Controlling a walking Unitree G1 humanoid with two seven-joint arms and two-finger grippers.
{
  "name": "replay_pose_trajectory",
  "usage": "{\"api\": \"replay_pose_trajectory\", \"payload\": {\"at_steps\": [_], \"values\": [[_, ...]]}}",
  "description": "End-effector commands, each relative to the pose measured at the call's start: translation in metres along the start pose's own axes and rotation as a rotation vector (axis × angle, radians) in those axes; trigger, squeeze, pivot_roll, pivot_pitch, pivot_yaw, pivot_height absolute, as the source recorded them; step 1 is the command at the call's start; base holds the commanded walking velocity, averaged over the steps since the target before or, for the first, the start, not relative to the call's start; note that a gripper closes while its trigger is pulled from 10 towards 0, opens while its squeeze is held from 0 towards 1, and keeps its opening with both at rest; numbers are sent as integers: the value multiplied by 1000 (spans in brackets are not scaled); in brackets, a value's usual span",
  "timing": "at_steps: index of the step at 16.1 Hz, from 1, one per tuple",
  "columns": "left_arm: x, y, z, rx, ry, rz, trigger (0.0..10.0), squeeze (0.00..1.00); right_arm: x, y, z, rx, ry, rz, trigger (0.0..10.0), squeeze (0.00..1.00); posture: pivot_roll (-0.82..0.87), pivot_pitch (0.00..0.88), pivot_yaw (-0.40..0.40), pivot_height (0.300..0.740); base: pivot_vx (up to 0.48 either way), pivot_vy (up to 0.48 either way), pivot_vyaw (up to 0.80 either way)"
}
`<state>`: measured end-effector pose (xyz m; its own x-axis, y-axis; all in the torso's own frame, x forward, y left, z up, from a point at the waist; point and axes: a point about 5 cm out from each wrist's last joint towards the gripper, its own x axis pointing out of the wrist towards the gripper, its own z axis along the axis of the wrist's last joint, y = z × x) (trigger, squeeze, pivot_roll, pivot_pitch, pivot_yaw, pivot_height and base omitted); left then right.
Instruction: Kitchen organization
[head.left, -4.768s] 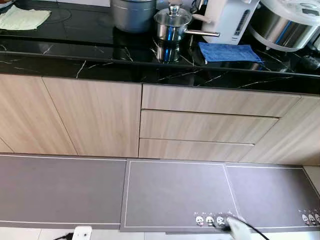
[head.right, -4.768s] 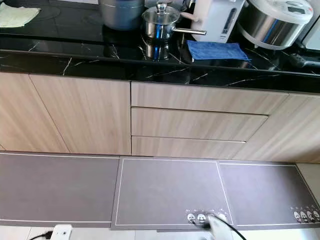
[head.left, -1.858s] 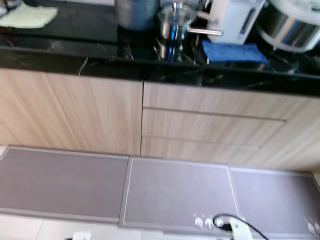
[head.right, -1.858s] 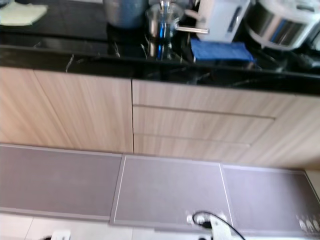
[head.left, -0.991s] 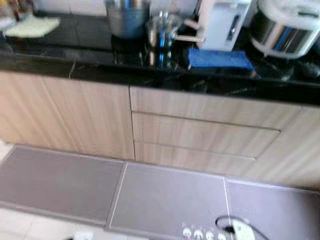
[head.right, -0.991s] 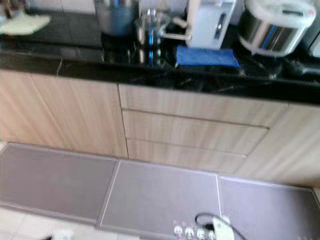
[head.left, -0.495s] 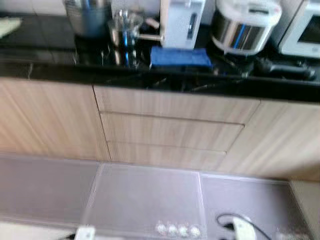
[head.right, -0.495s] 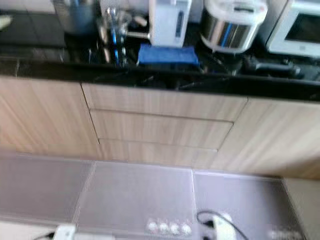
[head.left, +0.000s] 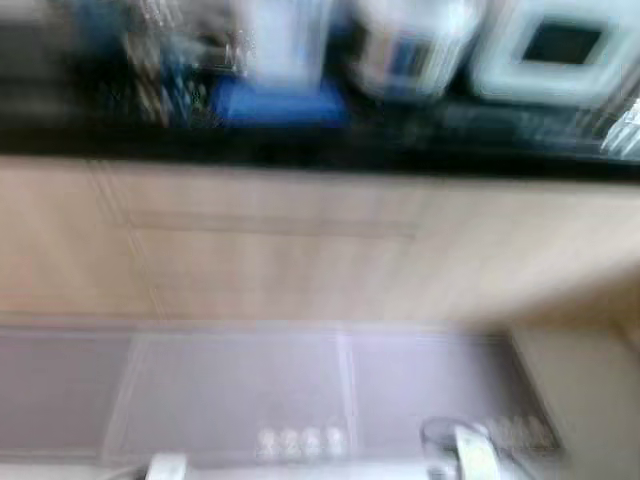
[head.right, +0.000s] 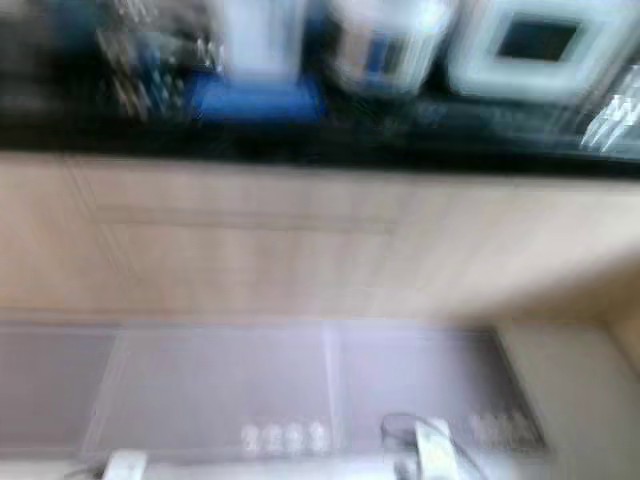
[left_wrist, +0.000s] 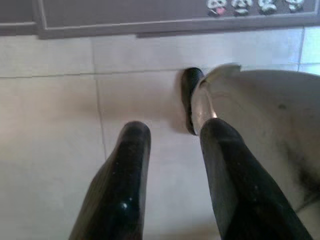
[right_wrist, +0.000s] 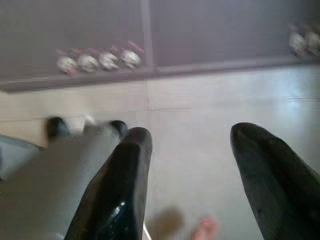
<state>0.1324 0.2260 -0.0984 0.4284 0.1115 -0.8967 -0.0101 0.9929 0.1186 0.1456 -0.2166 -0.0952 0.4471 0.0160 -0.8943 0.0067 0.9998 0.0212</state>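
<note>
The eye views are badly blurred. A black countertop (head.left: 330, 150) runs across the top over pale wooden cabinets (head.left: 300, 240). On it lie a blue cloth (head.left: 280, 103), a white water boiler (head.left: 285, 40), a silver rice cooker (head.left: 415, 45), a white microwave (head.left: 555, 45) and steel pots (head.left: 165, 60) at the far left. Both arms hang low over the tiled floor. My left gripper (left_wrist: 175, 127) is open with nothing between its fingers. My right gripper (right_wrist: 191, 132) is also open and holds nothing.
Grey mats (head.left: 240, 390) lie on the floor along the cabinets, one with a row of small printed figures (head.left: 300, 440). A white part of my own arm sits at the mat's near edge. A pale part of my own body (head.left: 475, 455) shows at the bottom.
The whole picture has slid left and grown blurrier, so the camera has swung right. The microwave has come into view and the pots have shifted toward the left edge.
</note>
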Motion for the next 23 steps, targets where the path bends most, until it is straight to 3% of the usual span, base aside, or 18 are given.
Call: {"api": "replay_pose_trajectory", "payload": {"at_steps": [1, 3, 9, 12, 15, 23], "values": [[0, -11, -5, 7, 20, -34, 10000, 0, -1, -8, 4, -32, -12, -38, 10000, 0, 49, 55, -112, 740, 0, -300, 0], [0, -12, -7, 16, 26, -36, 10000, 0, -1, -7, 4, 18, -34, -40, 10000, 0, 47, 51, -117, 740, 0, -300, 0], [0, -14, -8, 4, 30, -39, 10000, 0, -1, -7, 6, -10, -38, -12, 10000, 0, 52, 46, -130, 740, 0, -302, 0], [0, -14, -7, 9, 29, -39, 10000, 0, -1, -7, 7, -88, -21, 1, 10000, 0, 51, 38, -130, 740, 0, -300, 454], [0, -14, -7, 13, 26, -40, 10000, 0, -1, -6, 5, -48, -16, 10, 10000, 0, 47, 31, -126, 740, 0, -304, 152], [0, -14, -9, 33, 28, -44, 10000, 0, -1, -4, 2, -51, -7, 28, 10000, 0, 56, 14, -121, 740, 0, -300, 0]]}}
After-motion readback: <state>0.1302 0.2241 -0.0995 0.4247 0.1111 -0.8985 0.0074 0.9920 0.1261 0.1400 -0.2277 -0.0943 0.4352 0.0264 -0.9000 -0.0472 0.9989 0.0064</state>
